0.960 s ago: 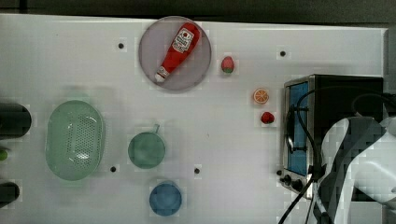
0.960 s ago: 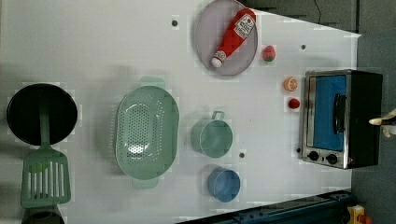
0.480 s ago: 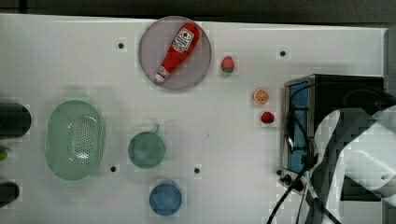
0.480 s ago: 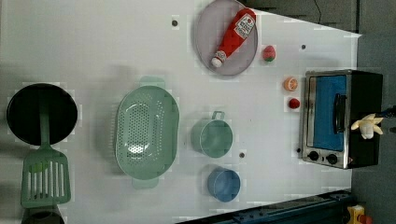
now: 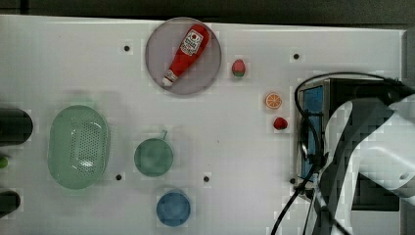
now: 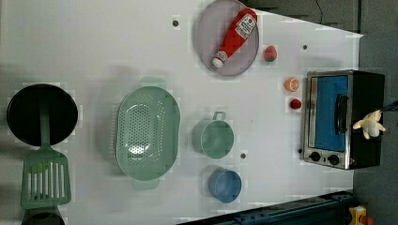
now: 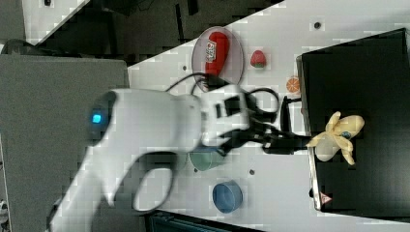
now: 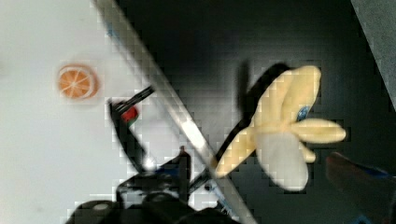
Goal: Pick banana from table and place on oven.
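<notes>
In the top view, the white arm fills the lower right of the frame, covering much of the oven at the right edge of the table. In the left view, the banana, half peeled, lies on the oven's black top at the right edge, apart from any finger. In the right view, the gripper sits at mid-frame with its dark fingers spread, tips just beside the banana on the oven. In the wrist view, the banana rests free on the black top at right centre; an orange slice lies on the table at upper left.
</notes>
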`<control>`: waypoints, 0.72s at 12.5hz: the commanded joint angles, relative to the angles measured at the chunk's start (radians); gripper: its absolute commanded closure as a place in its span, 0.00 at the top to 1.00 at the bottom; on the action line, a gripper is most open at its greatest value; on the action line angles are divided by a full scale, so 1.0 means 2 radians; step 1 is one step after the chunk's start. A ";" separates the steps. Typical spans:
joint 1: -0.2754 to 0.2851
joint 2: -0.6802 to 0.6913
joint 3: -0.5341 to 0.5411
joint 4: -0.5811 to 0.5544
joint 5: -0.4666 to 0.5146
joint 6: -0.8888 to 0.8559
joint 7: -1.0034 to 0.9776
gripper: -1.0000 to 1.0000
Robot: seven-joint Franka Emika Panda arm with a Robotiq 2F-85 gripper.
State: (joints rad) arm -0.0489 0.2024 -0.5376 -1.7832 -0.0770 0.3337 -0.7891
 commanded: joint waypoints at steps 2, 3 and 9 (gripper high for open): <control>0.040 -0.074 0.079 0.020 0.013 -0.068 0.066 1.00; 0.045 -0.085 0.103 0.020 0.014 -0.068 0.121 1.00; 0.051 -0.151 0.202 0.003 0.016 -0.130 0.445 1.00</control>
